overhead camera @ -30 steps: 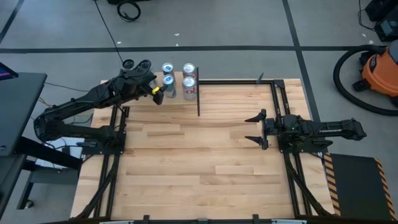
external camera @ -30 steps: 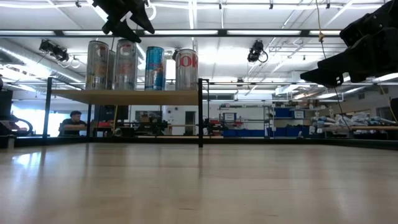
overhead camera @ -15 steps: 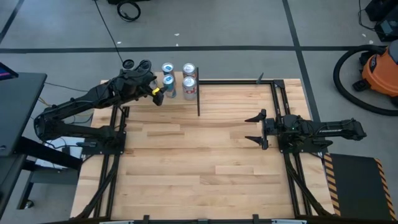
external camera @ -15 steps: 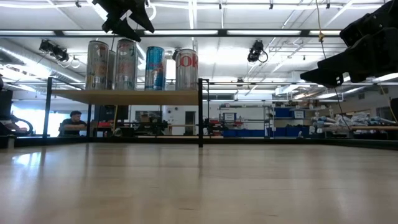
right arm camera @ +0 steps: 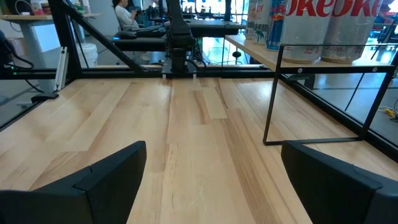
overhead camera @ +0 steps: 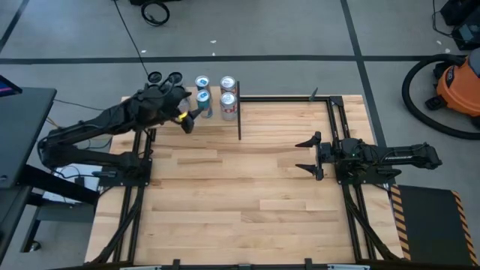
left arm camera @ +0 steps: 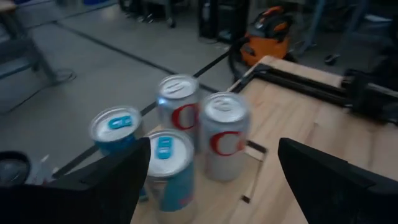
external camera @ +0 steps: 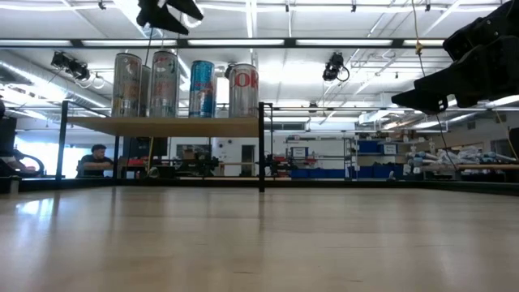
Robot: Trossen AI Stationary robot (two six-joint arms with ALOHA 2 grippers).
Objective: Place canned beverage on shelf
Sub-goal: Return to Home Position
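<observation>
Several cans stand upright on their bases on the shelf at the table's far left: two blue ones and two silver-and-red ones in the left wrist view, with two more silver ones in the low view. My left gripper is open and empty. It hovers above the cans, just to their near left, and shows at the top of the low view. My right gripper is open and empty above the table's right half.
The shelf's black rod post stands on the tabletop beside the cans. A black frame runs along the table's far and right edges. Bare planked tabletop lies between the arms. People sit in the room behind.
My left gripper has risen and drawn back a little from the cans toward the table's left edge, staying open. The cans have kept their places.
</observation>
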